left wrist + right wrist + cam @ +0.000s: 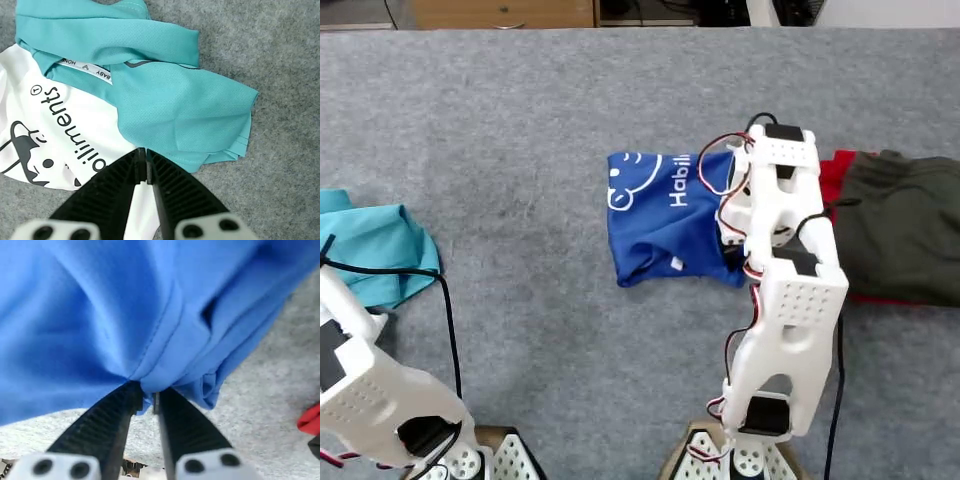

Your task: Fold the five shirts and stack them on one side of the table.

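High view: the blue shirt [660, 220] lies at the middle of the table [520, 130], an olive shirt [905, 225] lies over a red shirt [835, 175] at the right edge, and a teal shirt [370, 245] is at the left edge.
Left wrist view: the left gripper [146, 167] (jaws pressed together) hangs above the teal shirt and a white shirt [55, 135].
Right wrist view: the right gripper [147, 395] pinches a fold of the blue shirt.

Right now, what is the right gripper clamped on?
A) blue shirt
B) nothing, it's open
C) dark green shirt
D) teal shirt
A: in the right wrist view the right gripper is closed with a fold of the blue shirt pinched between its jaws.
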You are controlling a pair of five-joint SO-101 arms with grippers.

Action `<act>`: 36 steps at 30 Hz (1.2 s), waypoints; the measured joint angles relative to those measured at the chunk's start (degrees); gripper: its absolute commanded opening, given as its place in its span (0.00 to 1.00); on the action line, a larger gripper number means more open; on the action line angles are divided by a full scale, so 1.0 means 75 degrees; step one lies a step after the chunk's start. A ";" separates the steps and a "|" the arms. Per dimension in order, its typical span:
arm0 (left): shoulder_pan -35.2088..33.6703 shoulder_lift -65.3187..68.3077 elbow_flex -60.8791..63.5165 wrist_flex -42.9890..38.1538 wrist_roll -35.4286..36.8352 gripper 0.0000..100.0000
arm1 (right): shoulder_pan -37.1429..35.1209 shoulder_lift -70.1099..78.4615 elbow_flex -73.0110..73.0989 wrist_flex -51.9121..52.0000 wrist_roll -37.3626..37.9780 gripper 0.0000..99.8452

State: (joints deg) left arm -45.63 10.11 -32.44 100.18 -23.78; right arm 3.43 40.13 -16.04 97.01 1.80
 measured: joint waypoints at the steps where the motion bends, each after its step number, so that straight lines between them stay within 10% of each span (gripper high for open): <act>1: 0.0000 0.0000 0.0000 0.0000 0.0000 0.02 | 0.0012 0.0000 -0.0012 0.0000 0.0000 0.00; 27: 0.0000 0.0000 0.0305 0.0000 0.0000 0.02 | 0.1090 0.0105 -0.2122 0.0539 0.2766 0.01; 36: 0.0000 0.0000 0.0305 0.0000 0.0000 0.02 | 0.1325 0.0188 -0.2204 0.0539 0.2895 0.16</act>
State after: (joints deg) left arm -45.63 10.11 -30.15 100.18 -23.78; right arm 13.36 41.54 -32.57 101.05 23.52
